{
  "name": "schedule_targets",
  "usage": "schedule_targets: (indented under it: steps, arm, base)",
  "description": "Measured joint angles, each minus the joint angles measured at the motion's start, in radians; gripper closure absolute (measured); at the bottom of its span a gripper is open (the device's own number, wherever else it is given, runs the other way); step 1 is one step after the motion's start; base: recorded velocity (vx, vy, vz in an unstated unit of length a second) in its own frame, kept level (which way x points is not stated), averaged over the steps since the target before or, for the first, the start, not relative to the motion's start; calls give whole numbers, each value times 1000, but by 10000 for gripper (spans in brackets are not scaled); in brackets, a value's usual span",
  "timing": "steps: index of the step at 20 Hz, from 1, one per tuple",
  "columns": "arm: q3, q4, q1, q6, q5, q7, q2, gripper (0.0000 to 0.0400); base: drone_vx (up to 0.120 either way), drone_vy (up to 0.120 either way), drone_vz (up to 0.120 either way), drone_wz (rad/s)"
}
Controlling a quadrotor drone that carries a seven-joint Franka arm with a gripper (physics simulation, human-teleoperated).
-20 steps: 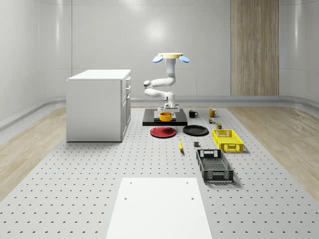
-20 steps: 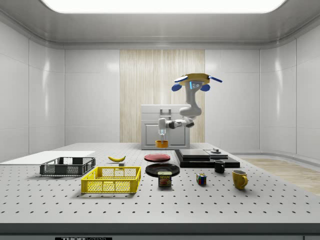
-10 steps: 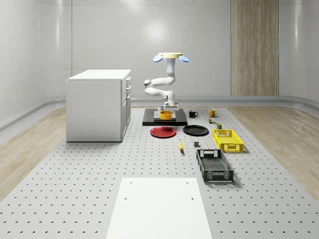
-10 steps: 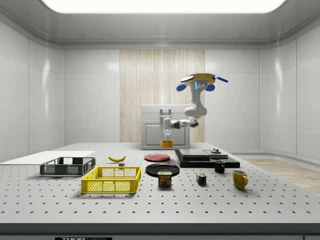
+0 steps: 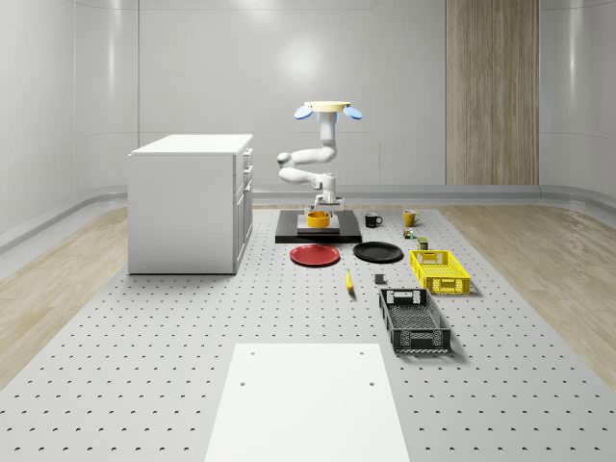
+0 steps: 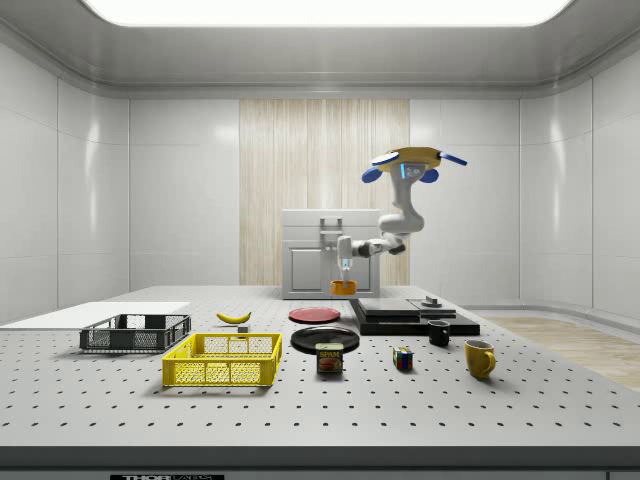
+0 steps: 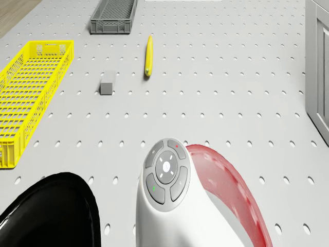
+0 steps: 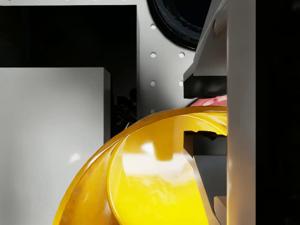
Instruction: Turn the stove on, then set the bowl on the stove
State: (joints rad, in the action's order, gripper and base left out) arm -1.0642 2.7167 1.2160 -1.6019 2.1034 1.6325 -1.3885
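1. The hand (image 8: pixel 206 112) is clamped on the rim of the yellow bowl (image 8: pixel 154 178): in the wrist view one finger (image 8: pixel 206 86) is seen outside the wall and the other inside.
2. The bowl is held clear of the stove (image 5: pixel 319 231), above its front part in the whole-scene view (image 5: pixel 319 219); in the side view it hangs at the stove's left edge (image 6: pixel 343 287).
3. The white arm (image 5: pixel 308 164) is seen bent back on itself, reaching down from the drone (image 5: pixel 328 110).
4. The drone is seen hovering in the air above the stove, with its blue rotors tilted in the whole-scene view and in the side view (image 6: pixel 413 160).
5. A red plate (image 5: pixel 315 255) and a black plate (image 5: pixel 377 252) are laid on the table (image 5: pixel 192 318) just in front of the stove, side by side.
6. A dark mug (image 5: pixel 372 220) and a yellow mug (image 5: pixel 410 218) are placed to the whole-scene view's right of the stove.
7. A yellow crate (image 5: pixel 439 270), a grey crate (image 5: pixel 414 320) and a banana (image 5: pixel 348 281) are found nearer the camera.
8. A white cabinet (image 5: pixel 191 202) is stood at the whole-scene view's left.
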Motion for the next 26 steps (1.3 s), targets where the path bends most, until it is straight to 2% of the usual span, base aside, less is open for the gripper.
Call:
schedule_targets:
  steps: [26]
  arm:
    - [0,0,2,-3,-1,1,-3,300]
  base:
    - [-120,0,0,0]
